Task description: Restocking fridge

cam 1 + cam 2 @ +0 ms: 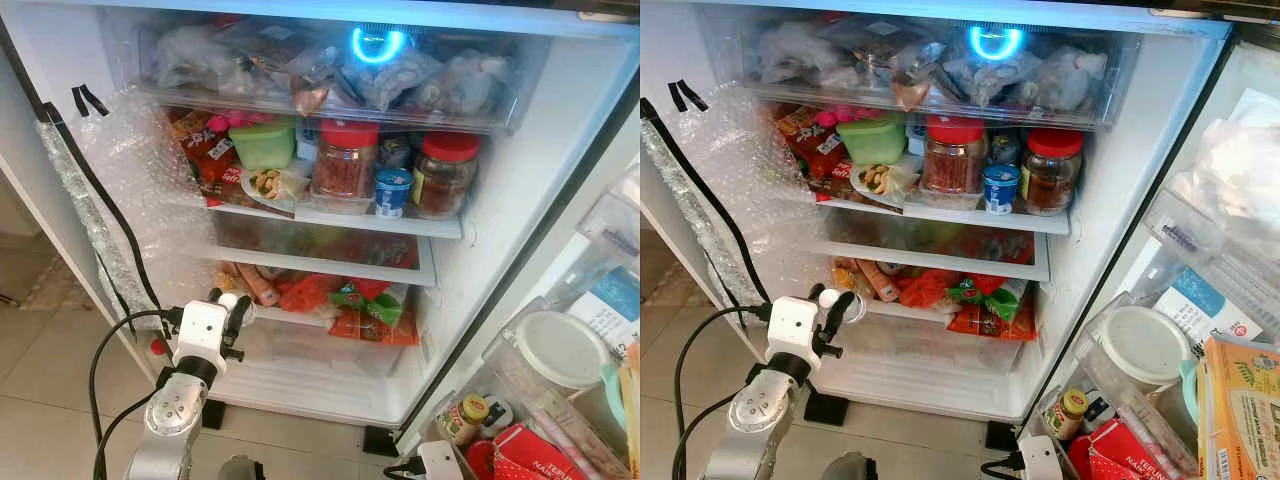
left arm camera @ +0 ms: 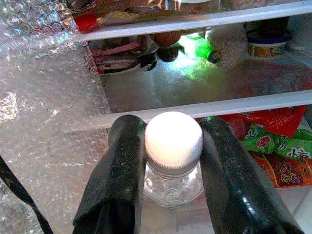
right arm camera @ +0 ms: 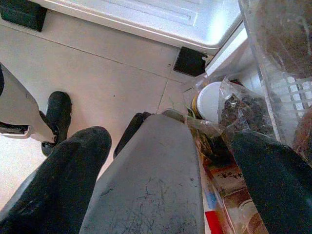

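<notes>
While the left gripper [image 2: 173,161] clamps a small clear glass jar [image 2: 174,183] with a white screw lid [image 2: 174,139] before the fridge's lower shelf edge [image 2: 204,108], placement is still pending. The right gripper [image 3: 168,161] spreads wide and empty. Beyond, the shelves look crowded.

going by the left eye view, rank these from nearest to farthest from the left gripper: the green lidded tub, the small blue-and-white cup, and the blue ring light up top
From the left gripper:
1. Green lidded plastic tub, upper shelf, left side.
2. Small blue-and-white cup, same shelf, further right.
3. Glowing blue ring light, top of the fridge.
</notes>
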